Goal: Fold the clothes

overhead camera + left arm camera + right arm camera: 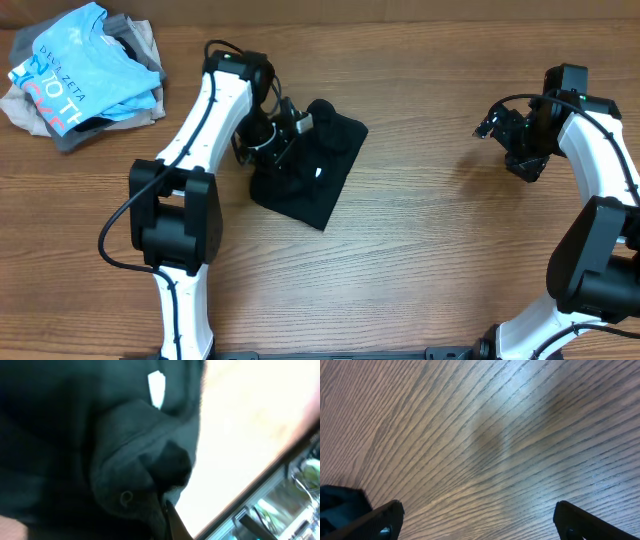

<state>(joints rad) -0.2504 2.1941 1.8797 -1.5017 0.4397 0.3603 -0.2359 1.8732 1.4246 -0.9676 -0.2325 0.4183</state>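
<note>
**Left claw clamped on the garment edge; right claw idle**

Position: the black garment (318, 165) lies left of centre on the table (430, 270), already gathered into a compact, slanted oblong. It is well apart from the pile with the light blue tee (85, 62) in the far left corner.

Left gripper (288, 132): raised above the table at the garment's left edge. Jaws pressed together, and in the left wrist view a ridge of dark fabric bunches right at the tip. You appear to be pinching that fold, though how many layers are caught cannot be told. The white label (156, 389) shows just beyond the bunch, so the hold is probably near the neck.

Right gripper (479, 512): spread wide over bare wood, nothing between the fingers, well to the right of the garment.

Handling judgement: soft, limp and light. It will drape and sag from any single pinch rather than hold shape, and a thick bunch may slip out layer by layer. Take hold at an edge or corner, not mid-panel. For an even fold, you would likely want your right claw on the opposite edge.
</note>
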